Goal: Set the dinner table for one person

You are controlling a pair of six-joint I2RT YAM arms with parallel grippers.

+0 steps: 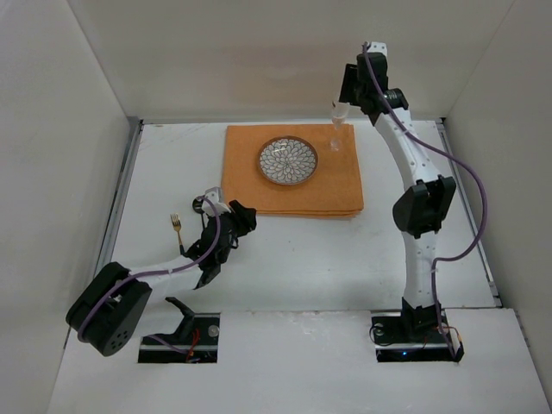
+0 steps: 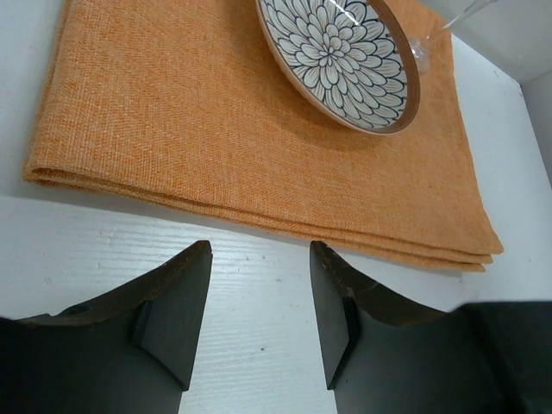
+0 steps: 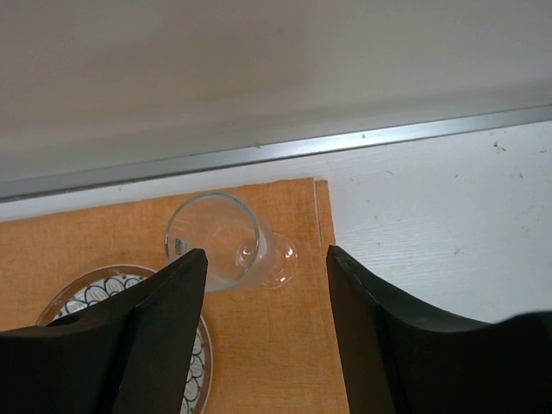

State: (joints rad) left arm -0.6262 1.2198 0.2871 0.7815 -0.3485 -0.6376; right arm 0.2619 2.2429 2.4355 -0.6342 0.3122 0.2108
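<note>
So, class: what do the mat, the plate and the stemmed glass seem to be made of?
Orange mat: woven cloth, matte; coarse weave, folded layers at the edge. Plate: probably glazed ceramic; glossy, painted petal pattern, brown rim. Stemmed glass: clear glass, possibly plastic; the mat shows through it.

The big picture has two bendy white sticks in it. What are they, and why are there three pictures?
Those are two robot arms, the left arm and the right arm, bolted to a white table. The big picture looks down from above. The other two come from cameras on the wrists, showing the black left hand and right hand. An orange mat lies on the table, with a flowery plate and a glass on it. A gold fork lies beside the left arm. Both hands are open and hold nothing.
</note>
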